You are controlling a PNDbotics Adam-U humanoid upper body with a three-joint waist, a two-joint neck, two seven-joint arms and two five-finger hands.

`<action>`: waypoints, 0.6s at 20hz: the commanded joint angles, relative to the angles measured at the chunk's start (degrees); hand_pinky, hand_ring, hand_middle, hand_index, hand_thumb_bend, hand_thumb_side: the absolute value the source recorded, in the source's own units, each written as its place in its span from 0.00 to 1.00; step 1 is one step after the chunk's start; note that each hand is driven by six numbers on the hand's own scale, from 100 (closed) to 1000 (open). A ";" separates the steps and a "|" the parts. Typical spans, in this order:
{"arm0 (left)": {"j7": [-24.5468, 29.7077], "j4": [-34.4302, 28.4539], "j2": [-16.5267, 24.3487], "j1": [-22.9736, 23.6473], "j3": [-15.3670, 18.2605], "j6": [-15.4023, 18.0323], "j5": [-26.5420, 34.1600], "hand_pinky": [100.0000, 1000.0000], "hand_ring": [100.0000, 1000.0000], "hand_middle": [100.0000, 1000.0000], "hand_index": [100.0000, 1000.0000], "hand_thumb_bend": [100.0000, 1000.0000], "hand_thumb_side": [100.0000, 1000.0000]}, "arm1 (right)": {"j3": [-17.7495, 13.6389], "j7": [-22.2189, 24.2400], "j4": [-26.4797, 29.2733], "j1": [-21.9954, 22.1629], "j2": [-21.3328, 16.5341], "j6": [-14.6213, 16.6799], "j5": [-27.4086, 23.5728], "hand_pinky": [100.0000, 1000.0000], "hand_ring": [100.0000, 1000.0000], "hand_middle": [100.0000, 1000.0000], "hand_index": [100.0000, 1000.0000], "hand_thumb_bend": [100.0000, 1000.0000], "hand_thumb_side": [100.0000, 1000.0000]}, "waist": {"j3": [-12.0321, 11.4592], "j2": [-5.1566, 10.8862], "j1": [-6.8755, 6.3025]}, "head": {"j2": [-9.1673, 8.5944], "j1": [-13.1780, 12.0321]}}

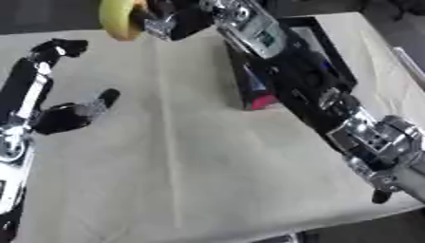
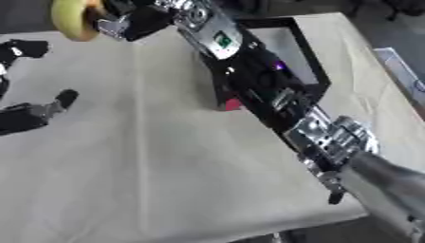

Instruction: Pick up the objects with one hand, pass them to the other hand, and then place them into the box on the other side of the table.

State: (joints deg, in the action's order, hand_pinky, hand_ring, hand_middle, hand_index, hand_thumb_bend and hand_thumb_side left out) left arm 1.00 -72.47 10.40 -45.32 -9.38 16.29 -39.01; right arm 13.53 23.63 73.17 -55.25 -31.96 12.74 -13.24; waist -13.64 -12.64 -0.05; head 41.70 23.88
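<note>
A yellow object [image 1: 120, 19] hangs above the table's far edge at the top of the view, held in my right hand [image 1: 170, 21], whose fingers curl round its lower end. The right arm stretches diagonally from the lower right across the black box [image 2: 286, 45] at the right side of the table. My left hand [image 1: 66, 116] is at the left side, well above the cloth, palm up with its fingers spread and nothing in it. One of its fingers [image 1: 62, 47] reaches up toward the far left.
A pale cloth covers the table [image 1: 191, 156]. The black box has a red and blue end face [image 1: 259, 95] toward the middle. The table's near edge runs along the bottom, with dark floor beyond it.
</note>
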 commanded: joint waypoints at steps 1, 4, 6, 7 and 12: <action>2.71 -2.16 7.16 -0.19 1.42 -1.17 4.56 0.85 0.70 0.68 0.79 0.29 0.44 | -4.90 -0.81 0.72 0.73 -6.92 -2.79 -1.68 0.85 0.97 0.15 0.59 0.00 0.03 | 0.13 1.18 -0.25 | -0.28 0.88; 2.83 -4.82 12.94 1.53 3.61 -1.72 9.21 0.84 0.70 0.68 0.78 0.29 0.44 | -8.76 -1.52 -1.38 3.41 -12.01 -3.13 -1.19 0.85 0.98 0.16 0.60 0.00 0.04 | 0.02 0.80 -0.57 | -0.89 1.71; 2.03 -6.35 15.72 2.85 5.18 -1.62 11.82 0.83 0.69 0.68 0.78 0.29 0.43 | -10.76 -2.20 -2.96 4.92 -14.47 -2.89 -0.66 0.85 0.99 0.16 0.60 0.00 0.04 | -0.08 0.49 -0.79 | -1.38 2.52; 1.48 -7.05 16.99 3.65 6.03 -1.36 13.16 0.83 0.69 0.68 0.78 0.29 0.43 | -11.70 -2.57 -3.75 5.67 -15.59 -2.62 -0.37 0.85 0.99 0.16 0.60 0.00 0.04 | -0.10 0.30 -0.87 | -1.68 3.05; -2.62 -9.29 20.80 7.83 10.27 -0.38 20.62 0.83 0.69 0.69 0.79 0.26 0.46 | -15.04 -4.72 -7.18 9.05 -19.96 0.56 2.14 0.85 0.98 0.17 0.60 0.00 0.07 | -0.25 -0.48 -1.06 | -3.39 5.08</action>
State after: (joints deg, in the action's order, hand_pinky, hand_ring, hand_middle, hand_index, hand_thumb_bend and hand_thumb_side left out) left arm -0.48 -80.26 28.46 -36.95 -0.72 15.65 -20.33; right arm 0.00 19.46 66.20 -45.43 -48.48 12.37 -11.81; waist -13.81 -14.04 -1.02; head 39.38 28.39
